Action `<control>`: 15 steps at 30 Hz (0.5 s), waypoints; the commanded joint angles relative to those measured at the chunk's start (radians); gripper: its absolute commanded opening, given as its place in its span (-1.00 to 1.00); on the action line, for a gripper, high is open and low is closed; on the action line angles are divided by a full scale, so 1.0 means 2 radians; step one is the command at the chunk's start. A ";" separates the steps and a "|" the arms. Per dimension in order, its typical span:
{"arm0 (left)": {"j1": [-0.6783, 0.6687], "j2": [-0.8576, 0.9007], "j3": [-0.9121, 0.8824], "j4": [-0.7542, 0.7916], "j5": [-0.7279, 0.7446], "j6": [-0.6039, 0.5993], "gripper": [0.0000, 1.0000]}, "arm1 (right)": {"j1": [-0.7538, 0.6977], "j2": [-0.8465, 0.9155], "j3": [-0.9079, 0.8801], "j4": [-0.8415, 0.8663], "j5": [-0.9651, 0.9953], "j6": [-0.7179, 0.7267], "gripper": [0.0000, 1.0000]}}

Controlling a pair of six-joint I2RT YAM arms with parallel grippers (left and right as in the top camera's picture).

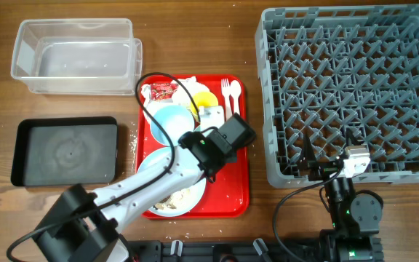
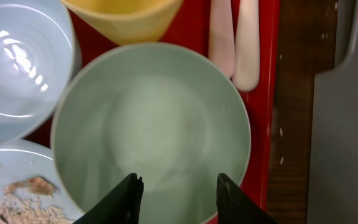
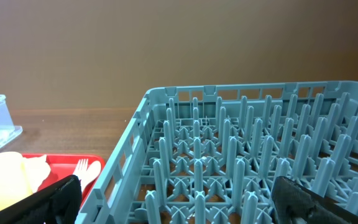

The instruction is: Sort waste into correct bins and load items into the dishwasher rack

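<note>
Bowls: two on red tray (image 1: pixel 235 196), mint green bowl (image 2: pixel 151 124) right of small light blue bowl (image 2: pixel 17 62).
Left gripper (image 2: pixel 179 194): half-closed at mint green bowl's near rim, grip unclear.
Right gripper (image 3: pixel 176 196): wide, empty.

On the wooden table (image 1: pixel 195 44) a flat red serving tray (image 1: pixel 240 196) holds a small light blue bowl (image 1: pixel 167 120), a yellow cup (image 1: pixel 206 100), a white plastic fork (image 1: pixel 225 89) and spoon (image 1: pixel 235 92) and a crumb-strewn light blue plate (image 1: pixel 193 196) — the left arm (image 1: pixel 151 182) reaches over it. A clear rectangular plastic tub (image 1: pixel 75 54) and a shallow black tray (image 1: pixel 64 151) lie to the left; the large grey pegged rack (image 1: pixel 355 80) stands on the right, with the right claw (image 1: pixel 331 149) spread at its near edge.
</note>
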 commanded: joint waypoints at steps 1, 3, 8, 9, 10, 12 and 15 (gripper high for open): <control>-0.015 0.012 0.007 0.006 0.010 -0.007 -0.06 | 0.001 -0.002 -0.001 0.001 0.005 0.007 0.99; -0.015 0.012 0.007 0.005 0.020 -0.004 -0.04 | 0.001 -0.002 -0.001 0.001 0.005 0.007 0.99; -0.017 0.012 0.007 -0.015 0.068 0.053 0.04 | 0.001 -0.002 -0.001 0.001 0.005 0.007 0.99; -0.018 0.012 0.007 -0.021 0.067 0.058 0.05 | 0.001 -0.002 -0.001 0.001 0.005 0.007 0.99; -0.020 0.012 0.007 -0.023 0.068 0.068 0.06 | 0.001 -0.002 -0.001 0.001 0.005 0.007 0.99; -0.029 0.012 0.007 -0.021 0.067 0.089 0.06 | 0.001 -0.002 -0.001 0.001 0.005 0.007 1.00; -0.041 0.013 0.007 -0.017 0.063 0.115 0.09 | 0.001 -0.002 -0.001 0.001 0.005 0.007 0.99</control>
